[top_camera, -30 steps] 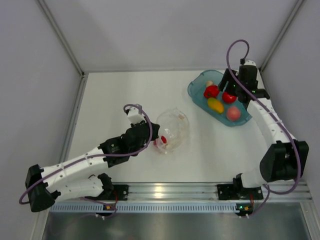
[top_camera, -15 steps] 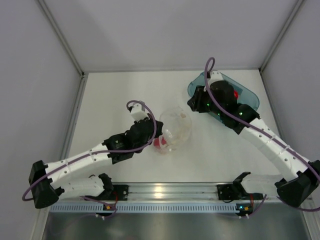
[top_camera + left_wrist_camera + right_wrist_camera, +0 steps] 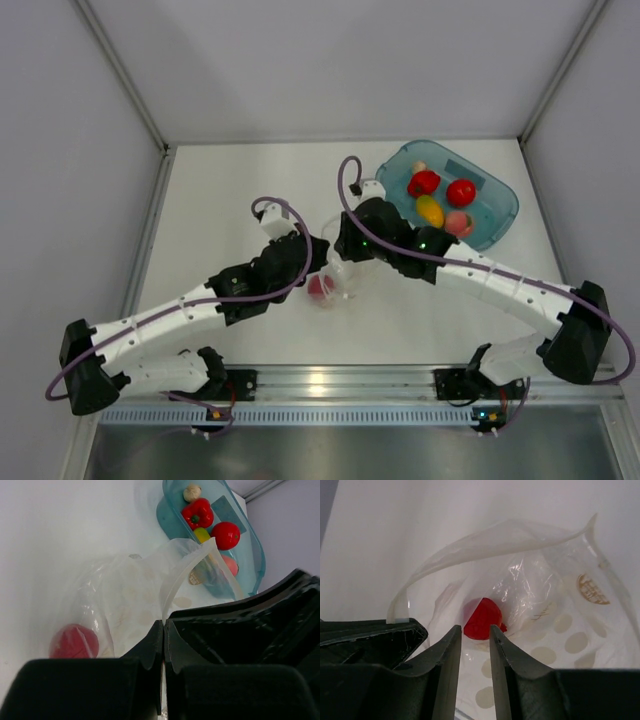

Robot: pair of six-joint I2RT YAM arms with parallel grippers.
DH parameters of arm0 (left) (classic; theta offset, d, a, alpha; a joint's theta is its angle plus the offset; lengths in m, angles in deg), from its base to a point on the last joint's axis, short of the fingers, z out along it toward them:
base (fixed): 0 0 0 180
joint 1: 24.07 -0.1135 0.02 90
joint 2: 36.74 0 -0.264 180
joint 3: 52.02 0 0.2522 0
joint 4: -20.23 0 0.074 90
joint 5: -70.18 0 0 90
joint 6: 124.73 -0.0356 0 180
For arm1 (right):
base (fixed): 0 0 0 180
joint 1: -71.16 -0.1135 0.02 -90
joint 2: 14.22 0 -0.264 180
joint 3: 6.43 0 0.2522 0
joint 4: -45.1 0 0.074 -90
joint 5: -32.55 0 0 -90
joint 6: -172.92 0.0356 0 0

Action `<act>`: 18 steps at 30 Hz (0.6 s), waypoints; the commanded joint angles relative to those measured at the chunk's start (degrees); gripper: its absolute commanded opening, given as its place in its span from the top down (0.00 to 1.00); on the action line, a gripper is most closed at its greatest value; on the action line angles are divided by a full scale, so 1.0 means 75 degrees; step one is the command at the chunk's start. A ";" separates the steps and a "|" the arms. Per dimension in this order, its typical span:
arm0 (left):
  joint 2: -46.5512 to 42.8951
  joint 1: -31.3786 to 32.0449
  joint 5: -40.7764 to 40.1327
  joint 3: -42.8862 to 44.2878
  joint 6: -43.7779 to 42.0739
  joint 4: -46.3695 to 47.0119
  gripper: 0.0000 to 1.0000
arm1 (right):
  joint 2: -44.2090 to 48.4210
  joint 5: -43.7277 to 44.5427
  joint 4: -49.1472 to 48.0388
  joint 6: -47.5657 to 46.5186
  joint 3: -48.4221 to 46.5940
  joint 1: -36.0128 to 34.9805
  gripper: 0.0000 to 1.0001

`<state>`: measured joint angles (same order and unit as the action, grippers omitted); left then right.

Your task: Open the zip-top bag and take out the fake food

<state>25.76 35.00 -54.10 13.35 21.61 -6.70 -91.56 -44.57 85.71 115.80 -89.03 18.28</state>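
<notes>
The zip-top bag [image 3: 350, 272] lies mid-table, its mouth held open; it is clear with white dots [image 3: 560, 622]. One red fake food piece [image 3: 320, 287] sits deep inside it [image 3: 482, 617] [image 3: 74, 641]. My left gripper [image 3: 318, 266] is shut on the bag's rim strip [image 3: 163, 625]. My right gripper [image 3: 340, 258] is slightly open and empty [image 3: 475, 630], its fingertips in the bag's mouth still well above the red piece. A red pepper [image 3: 423, 183], a tomato [image 3: 461, 192], a yellow piece [image 3: 430, 210] and a peach [image 3: 458, 223] lie in the teal tub [image 3: 470, 165].
The teal tub stands at the back right, also seen past the bag in the left wrist view [image 3: 252, 560], with a small garlic piece [image 3: 192, 491]. Both arms cross over the table's middle. Grey walls enclose the table.
My right arm swung from over the teal tub leftward and down to the bag's mouth. My left gripper stayed on the bag's rim and drew it up a little.
</notes>
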 commanded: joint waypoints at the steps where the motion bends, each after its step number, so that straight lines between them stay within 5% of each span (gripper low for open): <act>1: -0.0200 -0.0013 -0.0011 0.0267 0.0153 0.0186 1.00 | -0.0164 0.0484 -0.0976 0.0642 0.0422 -0.0401 0.71; 9: -0.0587 -0.0001 -0.0081 -0.0073 0.0574 0.0197 1.00 | -0.0949 0.1633 -0.1775 0.1650 0.0636 -0.1105 0.73; 18: -0.0997 -0.0013 -0.0315 -0.0483 0.0785 0.0197 1.00 | -0.2120 0.1072 -0.2396 0.2037 0.0694 -0.1281 0.69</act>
<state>20.36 34.61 -55.96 10.64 26.00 -8.09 -105.28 -35.01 72.70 129.26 -83.52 10.15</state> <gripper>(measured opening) 0.021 0.303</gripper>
